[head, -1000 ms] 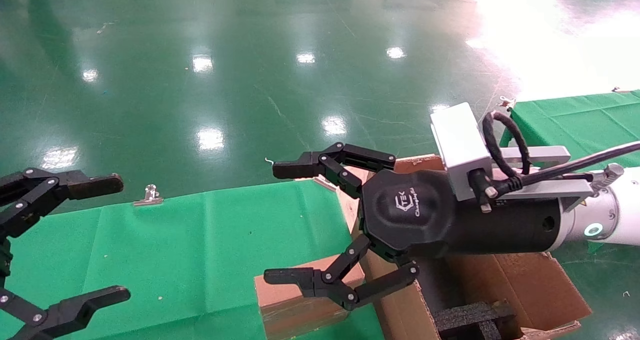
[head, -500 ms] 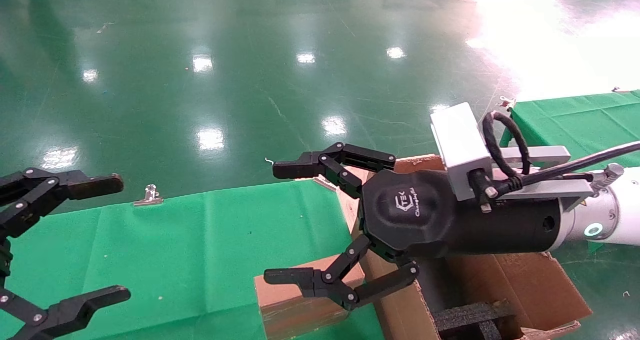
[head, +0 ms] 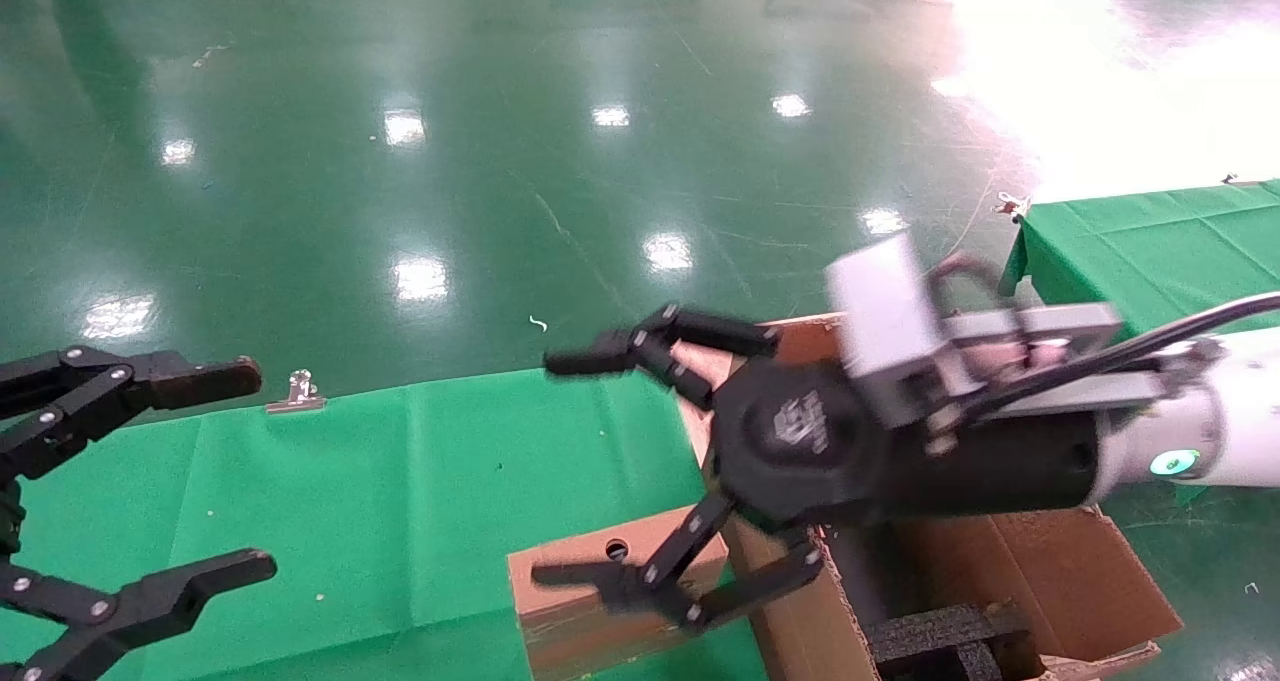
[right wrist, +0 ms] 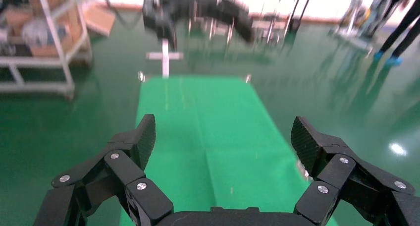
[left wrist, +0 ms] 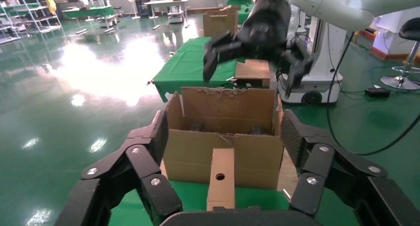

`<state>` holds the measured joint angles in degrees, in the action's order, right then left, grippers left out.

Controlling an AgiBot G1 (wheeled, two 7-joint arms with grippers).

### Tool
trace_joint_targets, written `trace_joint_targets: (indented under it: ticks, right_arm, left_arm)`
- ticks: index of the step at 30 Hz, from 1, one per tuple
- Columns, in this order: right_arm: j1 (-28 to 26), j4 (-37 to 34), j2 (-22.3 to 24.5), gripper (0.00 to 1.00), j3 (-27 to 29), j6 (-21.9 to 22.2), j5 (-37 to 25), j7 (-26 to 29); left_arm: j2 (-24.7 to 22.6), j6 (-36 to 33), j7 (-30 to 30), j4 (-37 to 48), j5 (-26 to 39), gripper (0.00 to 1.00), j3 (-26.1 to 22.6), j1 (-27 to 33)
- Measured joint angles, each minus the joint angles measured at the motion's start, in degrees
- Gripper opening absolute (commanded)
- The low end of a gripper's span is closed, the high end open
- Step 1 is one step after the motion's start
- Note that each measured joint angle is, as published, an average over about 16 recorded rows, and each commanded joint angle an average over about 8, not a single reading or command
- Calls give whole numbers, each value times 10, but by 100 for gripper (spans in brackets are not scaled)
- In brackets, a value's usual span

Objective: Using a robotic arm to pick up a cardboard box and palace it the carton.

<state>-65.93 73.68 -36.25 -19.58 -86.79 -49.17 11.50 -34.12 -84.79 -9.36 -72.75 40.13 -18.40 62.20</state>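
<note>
Right gripper (head: pixel 600 476) has swung and dipped slightly, fingers spread wide; box (head: pixel 600 601) lies directly below, beside carton (head: pixel 1050 571). Left gripper (head: pixel 200 476) still open but starting to close.

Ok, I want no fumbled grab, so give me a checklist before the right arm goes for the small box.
1. Right gripper open: ok.
2. Right gripper holds nothing: ok.
3. Box on the green table, round hole up: ok.
4. Box stands beside the carton, not in it: ok.
5. Right gripper lined up over the box: cannot tell, it is blurred.
6. Left gripper open, well off to the left of the box: ok.
</note>
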Motion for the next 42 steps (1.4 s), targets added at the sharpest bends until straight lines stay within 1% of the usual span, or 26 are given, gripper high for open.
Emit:
trace_joint_targets:
  ticks: [11, 16, 24, 34, 35, 42]
  right_arm:
    - [-101, -20, -47, 100, -91, -25, -158, 19]
    - [-139, -36, -70, 100, -138, -32, -216, 20]
    - [-190, -58, -102, 100, -215, -36, -285, 8]
    - [-241, -84, -140, 100, -298, -34, -346, -16]
    - [-244, -87, -144, 100, -305, -33, -351, -18]
    - [-264, -106, -170, 100, -345, -29, -382, -35]
  left_arm:
    - [0, 0, 0, 0, 0, 0, 0, 0]
    - [0, 0, 0, 0, 0, 0, 0, 0]
    - [0, 0, 0, 0, 0, 0, 0, 0]
    - [0, 0, 0, 0, 0, 0, -1, 0]
    - [0, 0, 0, 0, 0, 8, -1, 0]
    - [0, 0, 0, 0, 0, 95, -1, 0]
